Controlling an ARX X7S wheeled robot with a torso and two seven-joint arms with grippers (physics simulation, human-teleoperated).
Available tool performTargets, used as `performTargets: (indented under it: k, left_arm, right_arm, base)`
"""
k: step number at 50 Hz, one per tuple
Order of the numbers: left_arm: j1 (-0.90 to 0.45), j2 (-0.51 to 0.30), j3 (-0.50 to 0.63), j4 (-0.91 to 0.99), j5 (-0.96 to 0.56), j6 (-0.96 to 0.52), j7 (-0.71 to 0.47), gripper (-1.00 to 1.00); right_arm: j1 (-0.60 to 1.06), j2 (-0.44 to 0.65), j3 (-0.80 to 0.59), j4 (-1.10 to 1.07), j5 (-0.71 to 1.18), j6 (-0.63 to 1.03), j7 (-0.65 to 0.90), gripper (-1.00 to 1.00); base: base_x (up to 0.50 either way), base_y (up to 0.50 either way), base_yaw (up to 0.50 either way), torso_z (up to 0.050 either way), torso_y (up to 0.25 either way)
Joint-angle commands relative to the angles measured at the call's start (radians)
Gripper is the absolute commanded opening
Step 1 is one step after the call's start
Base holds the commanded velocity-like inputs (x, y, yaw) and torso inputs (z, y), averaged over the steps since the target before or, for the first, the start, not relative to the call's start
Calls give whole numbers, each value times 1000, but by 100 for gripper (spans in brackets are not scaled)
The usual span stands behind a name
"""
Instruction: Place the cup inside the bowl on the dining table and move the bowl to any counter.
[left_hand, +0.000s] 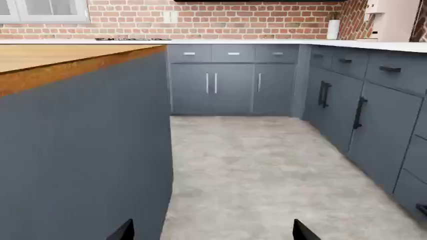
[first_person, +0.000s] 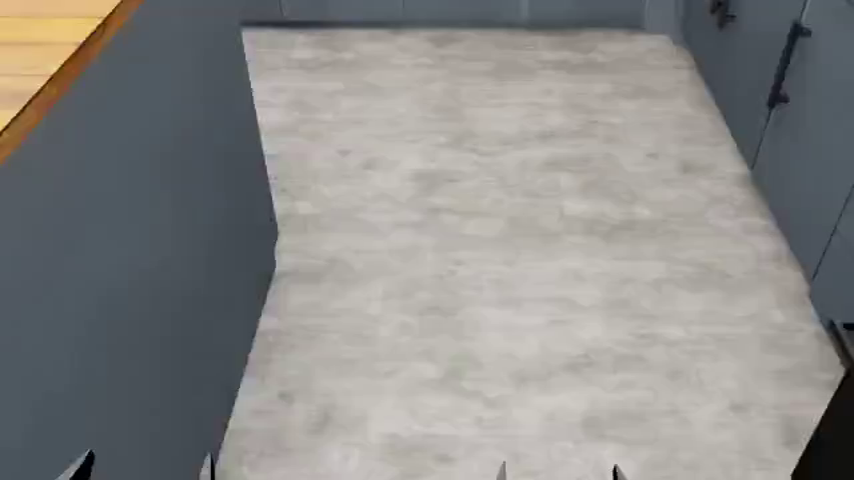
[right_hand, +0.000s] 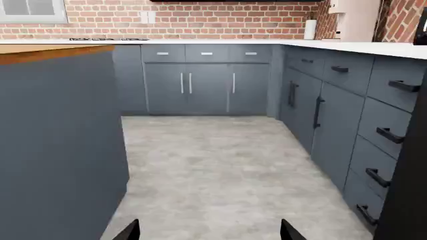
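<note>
- Fingertips sit nearest us: in the left wrist view two dark tips of the left end effector stand well apart with nothing between them, over bare floor.
- Our right end effector shows the same: two tips apart, gripping nothing.
- From the head we see four tips in all, two per arm, low at the frame's edge. We judge both arms are carried low and empty because we are travelling, not yet handling anything.
- Neither the cup, the bowl nor the dining table appears in any of our three views, so we cannot say where they lie; finding them comes first.
- Beside our left arm stands one dark grey unit with a wooden top; that is not the worktop we want.
- Ahead, the white worktop runs along the brick wall and turns down our right side. We take it for the bowl's likely destination.
- On it we count one white cylinder near the corner.
- Under the far run we count three drawers above the cabinet doors.
</note>
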Motion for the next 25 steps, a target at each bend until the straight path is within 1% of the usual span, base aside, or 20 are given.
performTargets:
  k: [1, 14, 25]
  left_arm:
    - [1, -18, 19, 0, -13, -3, -16, 100]
    - [5, -50, 54, 4, -41, -2, -53, 100]
    - [4, -67, 73, 1, -59, -1, -74, 100]
  right_arm:
    - [-3, 17, -24, -1, 6, 5, 21, 100]
    - [1, 53, -65, -4, 27, 15, 66, 100]
    - [6, 70, -83, -1, 41, 22, 87, 100]
  base:
    - [0, 0, 0, 0, 0]
    - [-17, 0, 0, 0, 0]
    - [-489, 0, 0, 0, 0]
